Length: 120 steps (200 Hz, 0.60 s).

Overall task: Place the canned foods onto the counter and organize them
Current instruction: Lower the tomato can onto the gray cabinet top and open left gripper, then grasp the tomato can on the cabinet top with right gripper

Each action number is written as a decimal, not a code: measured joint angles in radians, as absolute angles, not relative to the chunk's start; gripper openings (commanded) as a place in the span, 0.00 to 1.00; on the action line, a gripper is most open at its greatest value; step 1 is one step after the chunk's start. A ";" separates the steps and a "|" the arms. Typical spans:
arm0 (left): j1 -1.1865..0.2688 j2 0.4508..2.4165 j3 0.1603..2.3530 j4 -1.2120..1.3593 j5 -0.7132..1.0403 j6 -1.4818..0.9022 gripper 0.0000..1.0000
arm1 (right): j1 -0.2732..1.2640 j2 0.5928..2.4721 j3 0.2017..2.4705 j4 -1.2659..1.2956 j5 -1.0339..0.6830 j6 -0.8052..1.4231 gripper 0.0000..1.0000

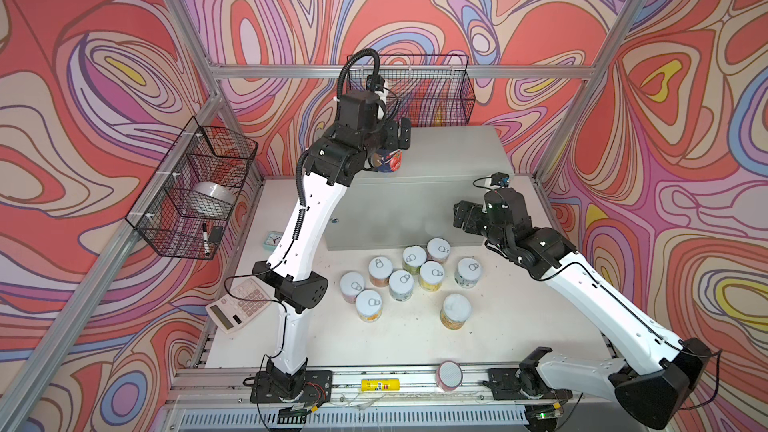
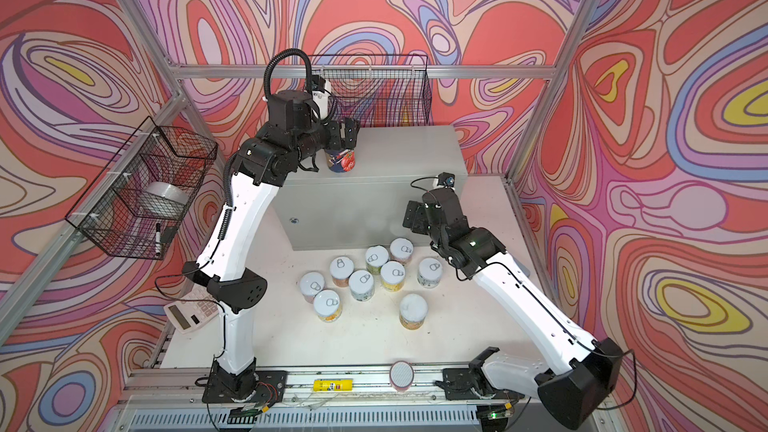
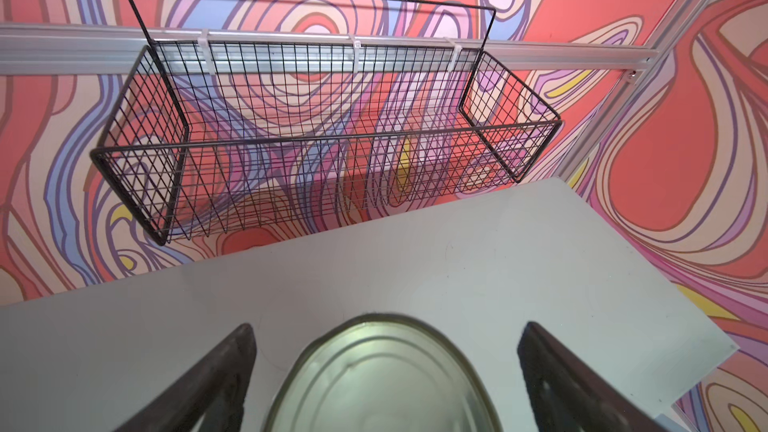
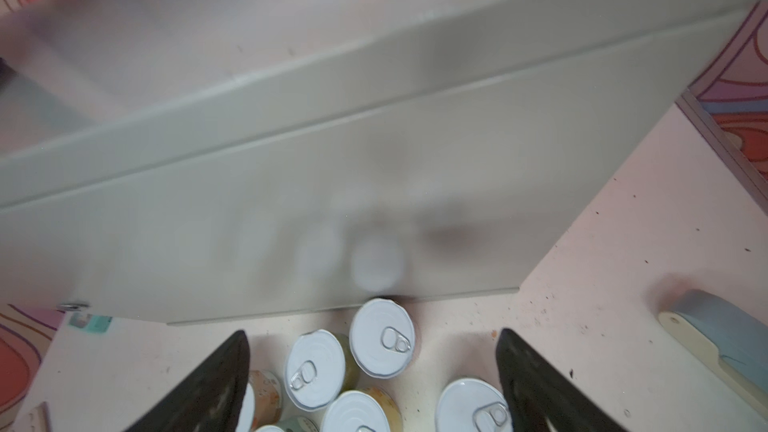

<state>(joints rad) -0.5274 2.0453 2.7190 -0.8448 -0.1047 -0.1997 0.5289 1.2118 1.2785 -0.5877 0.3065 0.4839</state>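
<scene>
"Grey metal box at the back, is that the counter (image 1: 449,151)?"
"Yes. One dark-blue can (image 1: 390,162) stands upright on its flat top, near the front edge, on the left arm's side."
"Is the left gripper (image 3: 388,326) squeezing it?"
"No. Its fingers are spread wide, one on each side of the lid, with gaps."
"And the right gripper (image 4: 372,331)?"
"Spread too, holding nothing. It hangs over nine small cans (image 1: 431,275) bunched on the white tabletop (image 1: 519,317), just in front of the counter."
"What is the room like?"
"Swirly pink and red walls (image 1: 415,2), shiny metal bars, and a black wire basket (image 1: 436,93) on the back wall."
</scene>
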 measured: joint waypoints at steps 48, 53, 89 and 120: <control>-0.525 1.739 2.385 -0.754 -0.186 -0.128 1.00 | 0.537 1.217 1.452 -0.539 0.166 0.385 0.98; -0.523 1.695 2.342 -0.738 -0.192 -0.123 1.00 | 0.541 1.224 1.473 -0.533 0.155 0.369 0.98; -0.430 1.453 2.139 -0.674 -0.194 -0.153 0.96 | 0.591 1.357 1.636 -0.464 0.107 0.290 0.98; -0.362 1.384 1.987 -0.631 -0.135 -0.200 0.96 | 0.612 1.494 1.731 -0.437 0.076 0.240 0.98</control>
<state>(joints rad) -0.3622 1.3842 1.9865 -0.6312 -0.1352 -0.1997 0.6117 1.4944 1.7309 -0.4370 0.0765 0.2401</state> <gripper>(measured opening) 0.963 0.983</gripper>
